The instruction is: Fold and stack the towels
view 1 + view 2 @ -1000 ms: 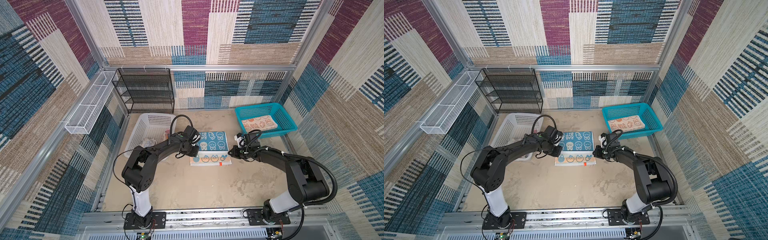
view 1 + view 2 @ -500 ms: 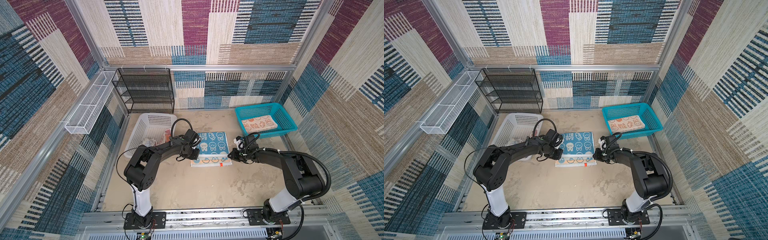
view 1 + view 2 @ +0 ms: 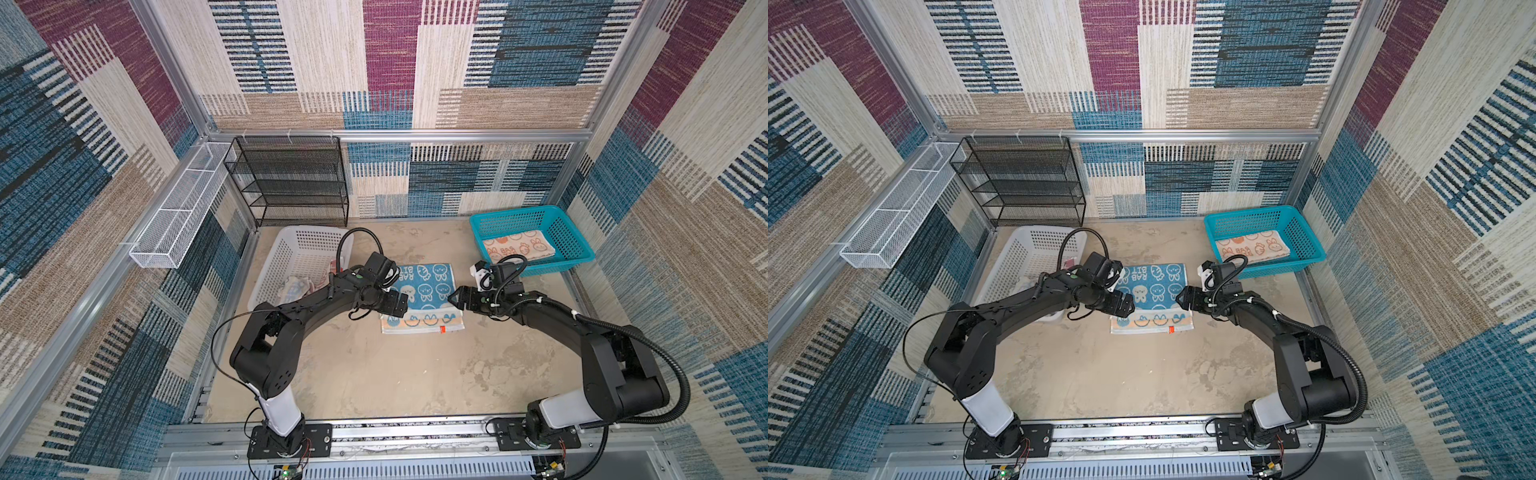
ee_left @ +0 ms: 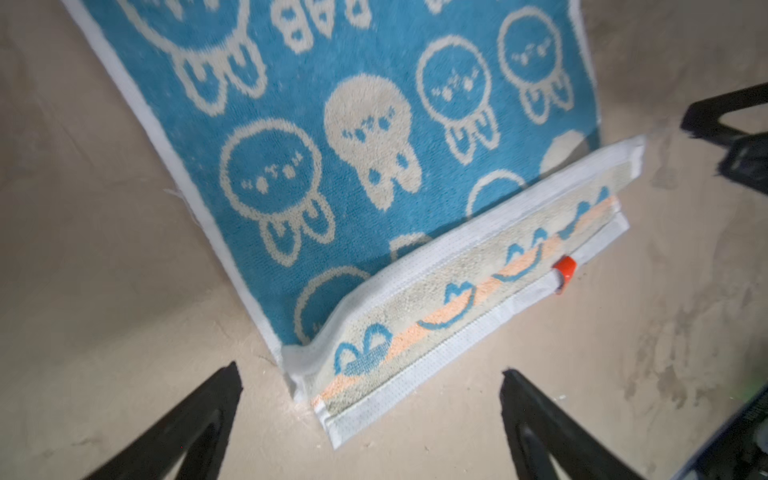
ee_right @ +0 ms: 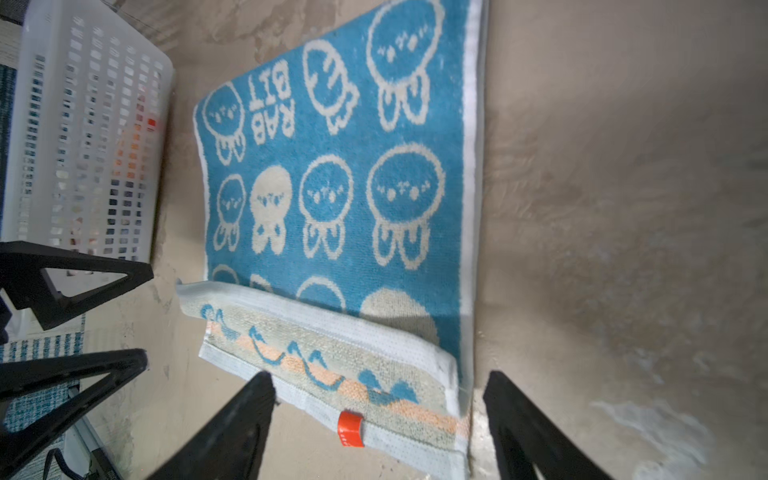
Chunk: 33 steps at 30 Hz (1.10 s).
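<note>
A blue-and-white rabbit towel (image 3: 424,286) (image 3: 1152,286) lies flat mid-table. Its near edge is turned over into a narrow cream-and-orange strip (image 4: 465,270) (image 5: 324,353) with a red tag (image 5: 350,428). My left gripper (image 3: 395,305) (image 4: 370,369) stands open just off the strip's left corner, touching nothing. At the strip's right corner my right gripper (image 3: 455,298) (image 5: 379,374) is also open, straddling the corner without gripping it. An orange-and-cream towel (image 3: 517,248) lies folded in the teal basket (image 3: 515,210). A crumpled towel (image 3: 297,286) sits in the white basket (image 3: 291,253).
The white basket stands just left of the blue towel, the teal basket at the back right. A black wire rack (image 3: 291,178) stands against the back wall, and a white wire shelf (image 3: 178,208) hangs on the left wall. Bare tabletop (image 3: 395,374) lies in front of the towel.
Both grippers were shut on the towel's near corners and have now opened and let go. The turned-over strip rests on the towel.
</note>
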Available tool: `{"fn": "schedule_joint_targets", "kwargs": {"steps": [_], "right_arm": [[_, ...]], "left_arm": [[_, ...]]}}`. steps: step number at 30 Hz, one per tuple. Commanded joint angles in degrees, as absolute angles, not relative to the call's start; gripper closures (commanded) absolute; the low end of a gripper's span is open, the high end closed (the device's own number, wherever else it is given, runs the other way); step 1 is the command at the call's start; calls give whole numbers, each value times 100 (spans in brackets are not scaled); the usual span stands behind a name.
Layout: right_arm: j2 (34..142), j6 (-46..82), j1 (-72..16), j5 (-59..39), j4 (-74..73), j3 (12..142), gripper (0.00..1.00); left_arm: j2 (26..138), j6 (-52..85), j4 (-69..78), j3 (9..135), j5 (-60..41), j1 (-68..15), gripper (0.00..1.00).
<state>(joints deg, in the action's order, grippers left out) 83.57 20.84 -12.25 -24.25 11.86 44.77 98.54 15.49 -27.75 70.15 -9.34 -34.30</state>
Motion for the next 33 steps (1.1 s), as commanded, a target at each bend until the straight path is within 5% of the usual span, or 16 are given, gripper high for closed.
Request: {"fn": "schedule_joint_targets", "kwargs": {"steps": [1, 8, 17, 33], "right_arm": [[8334, 2121, -1222, -2704, 1124, 4620, 3], [9085, 2436, -1223, -3479, 521, 5008, 1], [9572, 2369, -1345, -3674, 360, 5091, 1], [9093, 2117, -1534, -3623, 466, 4347, 1]], "left_arm": [[9640, 1810, -2480, 7014, -1057, -3421, 1], [10581, 2796, -1962, 7824, -2311, -3141, 1], [12181, 2994, -2513, 9581, -2707, -2997, 1], [12498, 2979, -2285, 8994, -2712, -2883, 1]]}}
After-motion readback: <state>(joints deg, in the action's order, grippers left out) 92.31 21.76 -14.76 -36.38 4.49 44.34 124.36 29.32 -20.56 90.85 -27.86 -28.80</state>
